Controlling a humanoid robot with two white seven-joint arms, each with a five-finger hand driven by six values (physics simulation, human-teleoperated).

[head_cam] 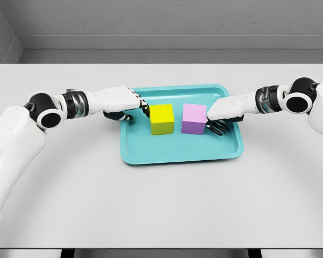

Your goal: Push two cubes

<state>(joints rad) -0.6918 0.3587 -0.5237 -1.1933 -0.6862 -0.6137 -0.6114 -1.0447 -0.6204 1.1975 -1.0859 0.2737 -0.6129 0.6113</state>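
My left hand [130, 106] curled, touching yellow cube [162, 119] | my right hand [221, 115] curled, touching pink cube [194, 119] | cubes mid-tray [177, 156], small gap between | pushing together remains, I judge

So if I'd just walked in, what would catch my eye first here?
Probably the two bright cubes, a yellow cube and a pink cube, sitting side by side with a small gap in a teal tray at the middle of the grey table. Then the white arms: the left robot hand is at the yellow cube's outer side, the right robot hand at the pink cube's.
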